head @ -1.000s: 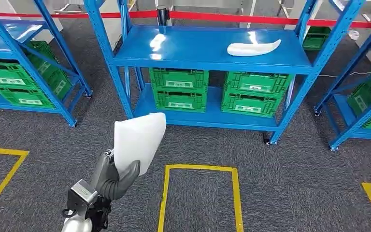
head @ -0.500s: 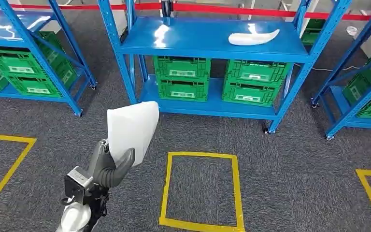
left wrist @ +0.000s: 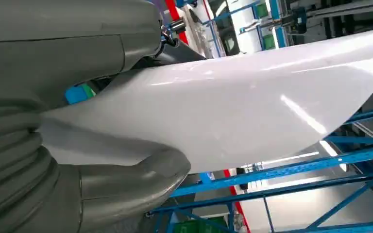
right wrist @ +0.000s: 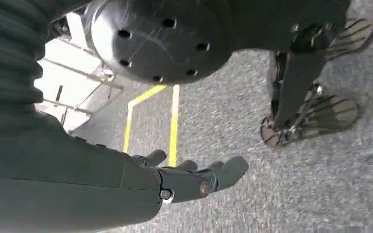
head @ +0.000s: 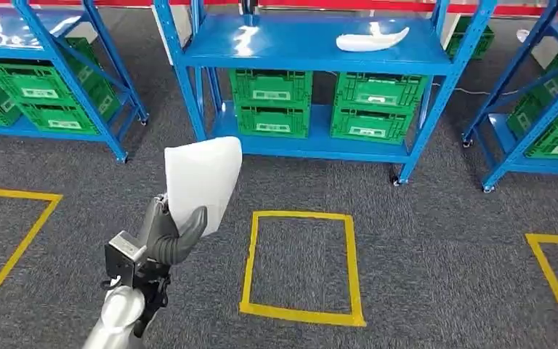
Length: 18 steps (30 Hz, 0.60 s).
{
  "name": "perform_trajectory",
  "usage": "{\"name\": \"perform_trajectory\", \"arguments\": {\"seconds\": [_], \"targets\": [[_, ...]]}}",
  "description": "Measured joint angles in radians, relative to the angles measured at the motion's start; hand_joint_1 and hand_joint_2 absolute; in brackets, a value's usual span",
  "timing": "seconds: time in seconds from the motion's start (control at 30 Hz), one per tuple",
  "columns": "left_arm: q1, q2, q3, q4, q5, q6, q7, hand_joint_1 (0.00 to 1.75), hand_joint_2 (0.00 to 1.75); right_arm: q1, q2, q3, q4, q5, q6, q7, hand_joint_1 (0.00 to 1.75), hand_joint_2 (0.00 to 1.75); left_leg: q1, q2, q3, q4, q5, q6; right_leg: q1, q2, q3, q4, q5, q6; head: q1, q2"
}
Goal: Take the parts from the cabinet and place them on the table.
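My left hand [head: 167, 236] grips a white curved panel part [head: 202, 180] by its lower end, held upright over the grey carpet. In the left wrist view the thumb [left wrist: 126, 187] presses on the same white part [left wrist: 252, 102], which spans most of that picture. A second white curved part [head: 372, 40] lies on the top shelf of the blue cabinet [head: 312, 54] ahead, toward its right side. My right hand [right wrist: 194, 179] hangs above the carpet with its fingers stretched out and nothing in them.
Green crates [head: 270, 102] fill the lower shelf of the blue cabinet, and more blue racks with green crates stand at left [head: 36, 94] and right [head: 552, 123]. Yellow tape squares [head: 301, 265] mark the carpet in front of me.
The camera has moved back from the cabinet: the shelf and crates have shifted up and away in the picture. My left hand keeps holding the white part.
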State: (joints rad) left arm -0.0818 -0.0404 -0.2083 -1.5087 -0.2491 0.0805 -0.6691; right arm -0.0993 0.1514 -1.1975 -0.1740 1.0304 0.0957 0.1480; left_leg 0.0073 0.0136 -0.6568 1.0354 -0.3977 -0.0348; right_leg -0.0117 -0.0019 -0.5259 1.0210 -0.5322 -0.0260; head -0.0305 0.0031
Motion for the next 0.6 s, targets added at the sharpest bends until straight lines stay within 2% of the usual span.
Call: {"name": "perform_trajectory", "arguments": {"seconds": [0.03, 0.07, 0.1, 0.13, 0.17, 0.2, 0.23, 0.27, 0.3, 0.33, 0.37, 0.4, 0.47, 0.5, 0.53, 0.57, 0.6], "targets": [[0.005, 0.005, 0.0, -0.001, 0.001, 0.008, -0.002, 1.75, 1.75, -0.001, 0.0, 0.0, 0.0, 0.004, 0.002, -0.005, 0.0, 1.75, 0.001, -0.005, -0.016, 0.022, -0.047, -0.006, 0.0, -0.003, -0.011, -0.001, 0.012, -0.007, -0.002, 0.0], [0.01, 0.006, 0.001, -0.002, 0.001, 0.01, -0.002, 1.75, 1.75, -0.001, 0.0, 0.0, 0.0, 0.005, 0.005, -0.007, 0.0, 1.75, 0.002, -0.007, -0.03, 0.07, -0.111, -0.009, 0.0, -0.004, -0.024, -0.001, 0.023, -0.013, -0.003, 0.0], [0.015, 0.01, 0.001, -0.003, 0.001, 0.016, -0.002, 1.75, 1.75, -0.001, 0.0, 0.0, 0.0, 0.009, 0.008, -0.012, 0.0, 1.75, 0.002, -0.008, -0.045, 0.138, -0.171, -0.013, 0.001, -0.004, -0.038, -0.001, 0.034, -0.015, -0.004, 0.0], [0.023, 0.013, 0.003, -0.005, 0.001, 0.023, -0.002, 1.75, 1.75, -0.001, 0.001, 0.0, 0.0, 0.014, 0.013, -0.02, 0.0, 1.75, 0.002, -0.008, -0.06, 0.218, -0.22, -0.015, 0.003, -0.004, -0.055, 0.0, 0.048, -0.016, -0.004, 0.0], [0.033, 0.014, 0.008, -0.009, 0.001, 0.028, -0.002, 1.75, 1.75, 0.0, 0.001, 0.001, 0.0, 0.017, 0.019, -0.028, 0.0, 1.75, 0.002, -0.009, -0.065, 0.275, -0.237, -0.015, 0.005, -0.004, -0.072, 0.001, 0.06, -0.016, -0.004, 0.0], [0.046, 0.016, 0.011, -0.013, 0.001, 0.034, -0.002, 1.75, 1.75, 0.0, 0.001, 0.002, 0.0, 0.021, 0.022, -0.038, 0.0, 1.75, 0.002, -0.009, -0.055, 0.301, -0.22, -0.013, 0.006, -0.005, -0.085, 0.002, 0.073, -0.015, -0.004, 0.0], [0.06, 0.017, 0.016, -0.02, 0.001, 0.042, -0.002, 1.75, 1.75, 0.0, 0.001, 0.005, 0.0, 0.028, 0.027, -0.053, 0.0, 1.75, 0.001, -0.01, -0.025, 0.284, -0.185, -0.009, 0.008, -0.005, -0.103, 0.003, 0.085, -0.015, -0.004, 0.0], [0.07, 0.018, 0.021, -0.027, 0.0, 0.047, -0.002, 1.75, 1.75, 0.0, 0.002, 0.009, 0.0, 0.03, 0.031, -0.064, 0.0, 1.75, 0.0, -0.011, 0.02, 0.235, -0.149, -0.002, 0.01, -0.005, -0.117, 0.004, 0.097, -0.014, -0.004, 0.0], [0.077, 0.018, 0.025, -0.031, 0.0, 0.05, -0.002, 1.75, 1.75, -0.001, 0.002, 0.011, 0.0, 0.032, 0.032, -0.071, 0.0, 1.75, -0.005, -0.011, 0.082, 0.156, -0.131, 0.009, 0.013, -0.005, -0.13, 0.004, 0.108, -0.012, -0.005, 0.0], [0.082, 0.019, 0.032, -0.042, 0.0, 0.052, -0.002, 1.75, 1.75, -0.003, 0.003, 0.015, 0.0, 0.036, 0.036, -0.082, 0.0, 1.75, -0.011, -0.011, 0.16, 0.056, -0.143, 0.023, 0.012, -0.004, -0.136, 0.005, 0.119, -0.01, -0.004, 0.0], [0.085, 0.019, 0.037, -0.053, 0.0, 0.053, -0.002, 1.75, 1.75, -0.004, 0.005, 0.018, 0.0, 0.038, 0.037, -0.088, 0.0, 1.75, -0.015, -0.008, 0.226, -0.044, -0.183, 0.031, 0.018, -0.005, -0.144, 0.008, 0.128, -0.004, -0.005, 0.0], [0.088, 0.019, 0.041, -0.06, -0.001, 0.054, -0.003, 1.75, 1.75, -0.006, 0.005, 0.019, 0.0, 0.039, 0.037, -0.091, 0.0, 1.75, -0.016, -0.009, 0.219, -0.05, -0.184, 0.025, 0.015, -0.008, -0.144, 0.003, 0.141, 0.001, -0.002, 0.0], [0.105, 0.02, 0.055, -0.068, -0.001, 0.056, -0.002, 1.75, 1.75, -0.012, 0.005, 0.025, 0.0, 0.042, 0.036, -0.095, 0.0, 1.75, -0.022, -0.009, 0.203, -0.053, -0.169, 0.037, 0.008, -0.01, -0.145, -0.008, 0.164, 0.015, -0.006, 0.0], [0.113, 0.02, 0.06, -0.071, -0.001, 0.058, -0.002, 1.75, 1.75, -0.011, 0.005, 0.028, 0.0, 0.043, 0.036, -0.096, 0.0, 1.75, -0.018, -0.008, 0.195, -0.062, -0.152, 0.045, 0.015, -0.007, -0.148, -0.014, 0.175, 0.024, -0.008, 0.0], [0.115, 0.019, 0.063, -0.074, -0.001, 0.058, -0.003, 1.75, 1.75, -0.014, 0.005, 0.029, 0.0, 0.047, 0.036, -0.096, 0.0, 1.75, -0.012, -0.003, 0.183, -0.063, -0.137, 0.052, 0.008, -0.004, -0.157, -0.003, 0.15, 0.027, -0.008, 0.0], [0.119, 0.019, 0.069, -0.08, -0.001, 0.058, -0.002, 1.75, 1.75, -0.018, 0.005, 0.032, 0.0, 0.049, 0.036, -0.096, 0.0, 1.75, -0.011, -0.004, 0.165, -0.063, -0.125, 0.062, 0.008, -0.001, -0.176, 0.042, 0.082, 0.032, -0.003, 0.0], [0.126, 0.019, 0.074, -0.084, -0.001, 0.058, -0.002, 1.75, 1.75, -0.019, 0.005, 0.034, 0.0, 0.049, 0.036, -0.097, 0.0, 1.75, -0.01, -0.004, 0.149, -0.062, -0.113, 0.063, 0.005, 0.0, -0.194, 0.114, 0.011, 0.037, -0.001, 0.0]]}}
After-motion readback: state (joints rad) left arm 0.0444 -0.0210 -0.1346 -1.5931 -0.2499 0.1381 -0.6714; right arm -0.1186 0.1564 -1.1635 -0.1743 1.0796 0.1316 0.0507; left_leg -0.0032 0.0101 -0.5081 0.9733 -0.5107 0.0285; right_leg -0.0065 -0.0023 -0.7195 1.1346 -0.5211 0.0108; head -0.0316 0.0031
